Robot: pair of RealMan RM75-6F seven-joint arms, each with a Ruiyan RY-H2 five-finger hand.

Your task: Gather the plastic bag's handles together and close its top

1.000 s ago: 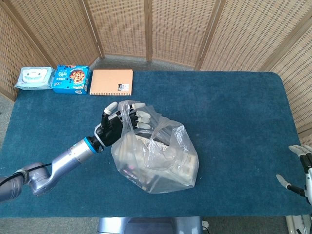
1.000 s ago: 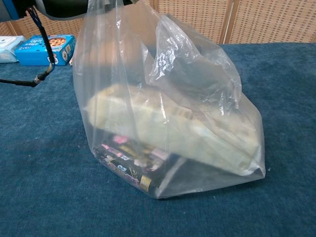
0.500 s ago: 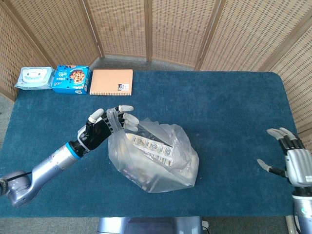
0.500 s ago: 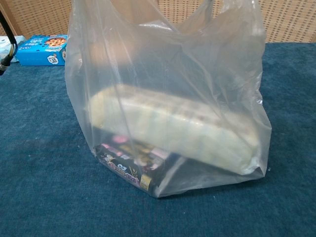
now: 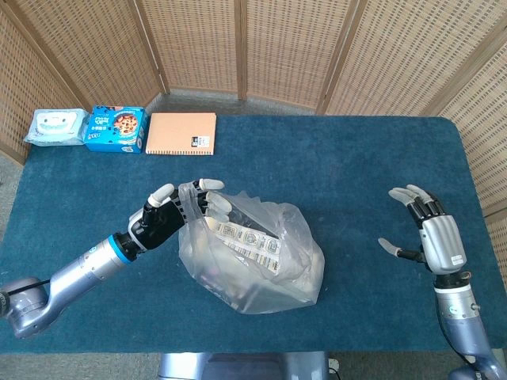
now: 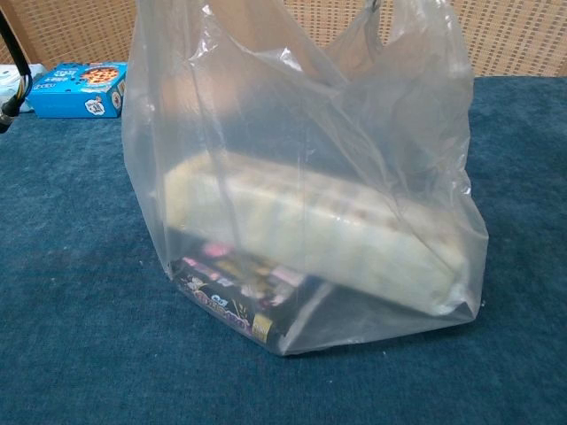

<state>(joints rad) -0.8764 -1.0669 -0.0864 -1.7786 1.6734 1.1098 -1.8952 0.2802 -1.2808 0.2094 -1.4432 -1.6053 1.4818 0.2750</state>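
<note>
My left hand [image 5: 162, 219] pinches the plastic bag [image 5: 253, 257] handle; right hand [image 5: 432, 237] hovers, fingers [image 5: 408, 192] spread, holding nothing. No label inside is readable.

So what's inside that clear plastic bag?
Inside the plastic bag lie a long pale package and, under it, a dark printed packet. Film blurs their labels; anything behind them is hidden.

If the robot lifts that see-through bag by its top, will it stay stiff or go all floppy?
Probably floppy: the plastic bag is thin and crinkled, and its top already sags where the left hand holds it. The bottom would likely droop, since packets lie inside. It may feel slippery too, being smooth and shiny.
</note>
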